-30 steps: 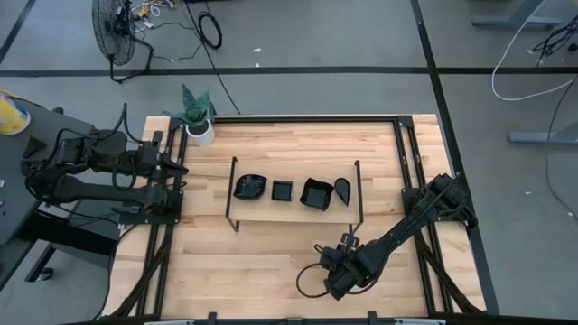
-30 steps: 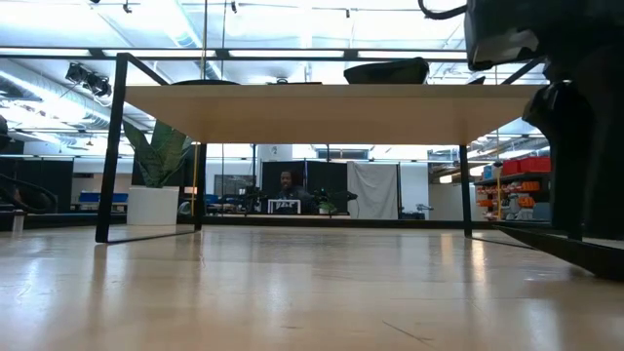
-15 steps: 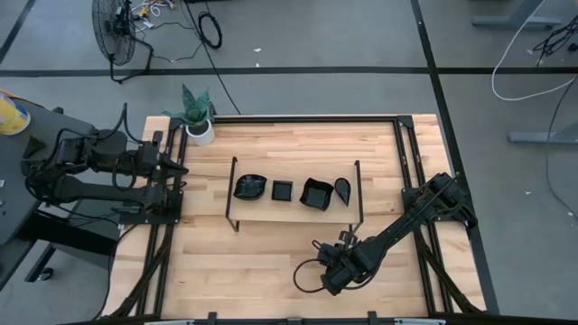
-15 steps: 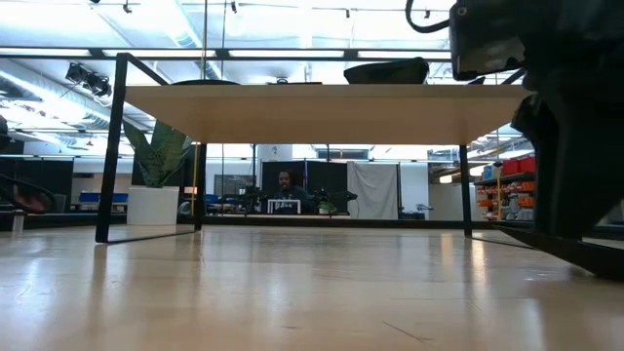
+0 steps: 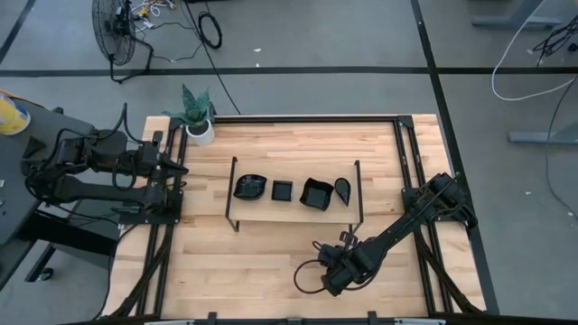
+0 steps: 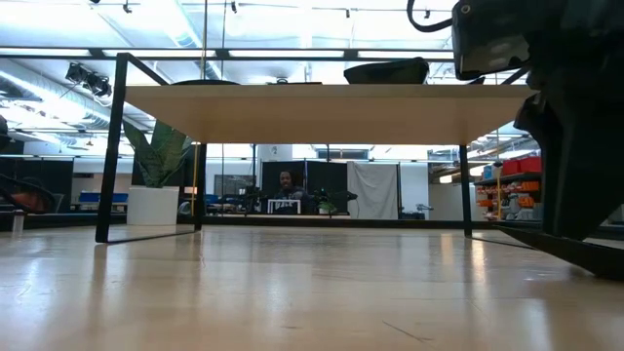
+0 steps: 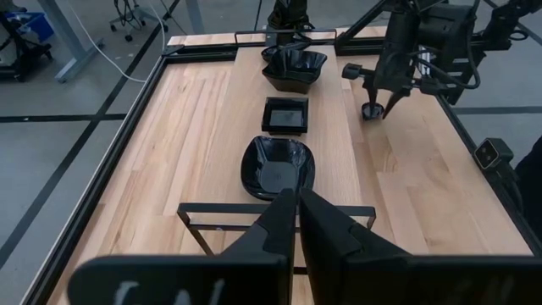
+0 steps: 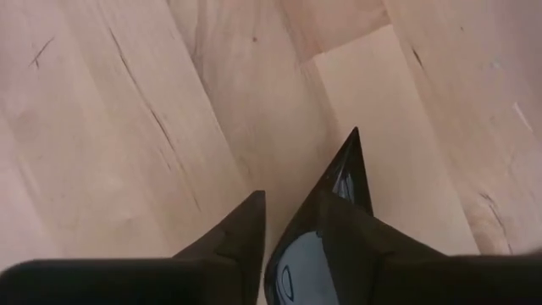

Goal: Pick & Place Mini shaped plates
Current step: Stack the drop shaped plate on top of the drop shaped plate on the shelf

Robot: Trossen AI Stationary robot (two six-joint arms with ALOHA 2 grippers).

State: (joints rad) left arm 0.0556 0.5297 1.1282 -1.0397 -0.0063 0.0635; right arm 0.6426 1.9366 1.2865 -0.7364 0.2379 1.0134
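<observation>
Since one second ago, the right hand [image 5: 331, 273] has shifted a little toward the left over the near part of the tabletop [image 5: 271, 253]. It is closing on the edge of a pointed teardrop plate [image 8: 339, 203] that rests on the wood. Such a thin grip could slip, so the glossy plate may drop or tilt when lifted. Four other plates [image 5: 282, 190] sit in the wire frame [image 5: 233, 194]. The left hand [image 7: 296, 222] waits, fingers closed.

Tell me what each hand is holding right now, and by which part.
The right hand holds nothing yet; it is closing on a glossy black teardrop plate at its wide end, with the pointed tip sticking out past the fingers. The left hand, parked at the table's left edge, holds nothing.
</observation>
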